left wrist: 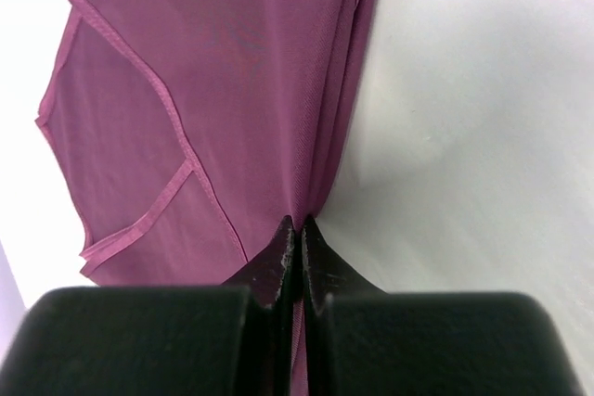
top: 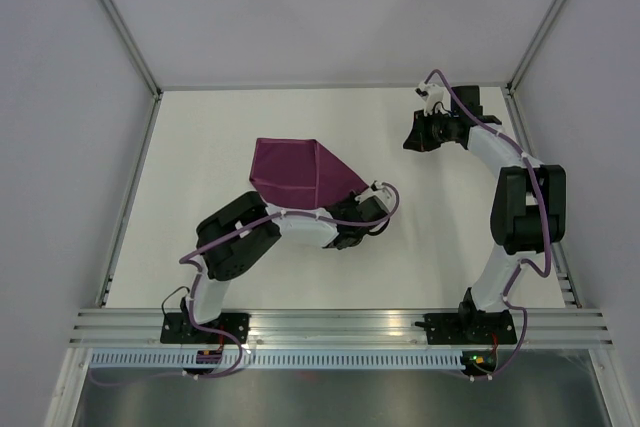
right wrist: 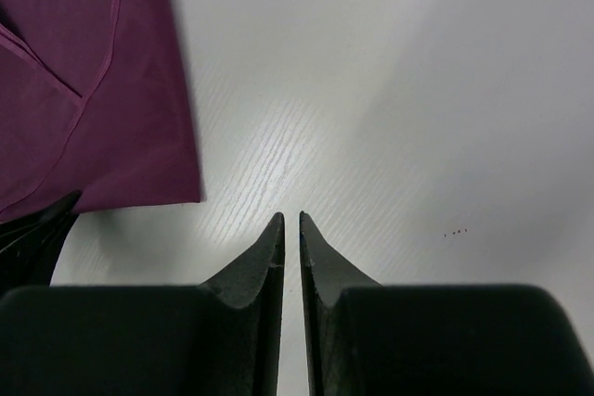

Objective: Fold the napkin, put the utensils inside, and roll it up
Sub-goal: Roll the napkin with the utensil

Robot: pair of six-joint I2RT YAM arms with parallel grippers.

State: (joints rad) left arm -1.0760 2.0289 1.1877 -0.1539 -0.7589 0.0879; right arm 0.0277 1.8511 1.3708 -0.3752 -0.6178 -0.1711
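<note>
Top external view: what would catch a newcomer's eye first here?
The dark magenta napkin, partly folded, stands out against the white table near its middle. The left tool is pinched shut on the napkin's near edge, the cloth bunching into its tips. The right tool sits apart at the far right, nearly closed and holding nothing, over bare table. No utensils appear.

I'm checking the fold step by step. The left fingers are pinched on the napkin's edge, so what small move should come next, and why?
Probably lift that edge slightly and carry it across the cloth. The left gripper is shut on the napkin, which lies only partly folded on the table; the right gripper hangs apart, holding nothing.
</note>
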